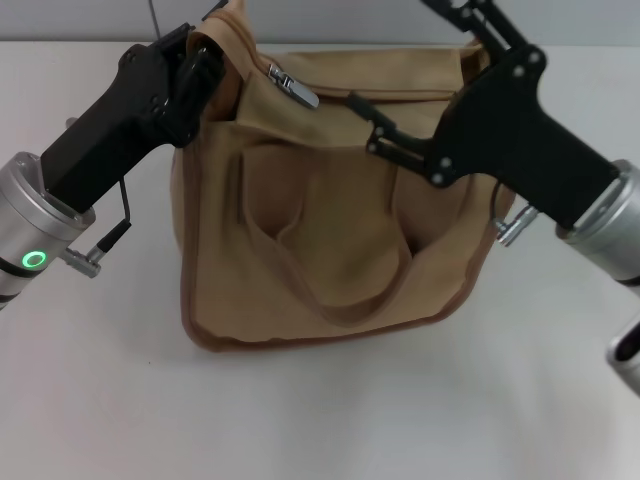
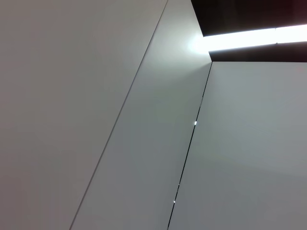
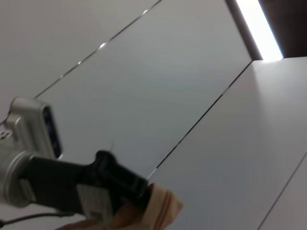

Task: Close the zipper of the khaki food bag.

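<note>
The khaki food bag (image 1: 330, 230) stands on the white table, front pocket and a loop handle facing me. Its zipper (image 1: 420, 95) runs along the top panel, and the silver slider and pull tab (image 1: 296, 90) sit near the left end. My left gripper (image 1: 205, 62) is shut on the bag's top left corner; the right wrist view shows that same gripper pinching khaki fabric (image 3: 160, 208). My right gripper (image 1: 362, 124) hovers over the top front edge, open, a short way right of the pull tab and not touching it. The left wrist view shows no bag.
White tabletop (image 1: 320, 410) spreads around the bag on all sides. The left wrist view holds only pale wall panels (image 2: 96, 120) and a light strip (image 2: 254, 36). The left arm's wrist camera housing (image 3: 36, 127) appears in the right wrist view.
</note>
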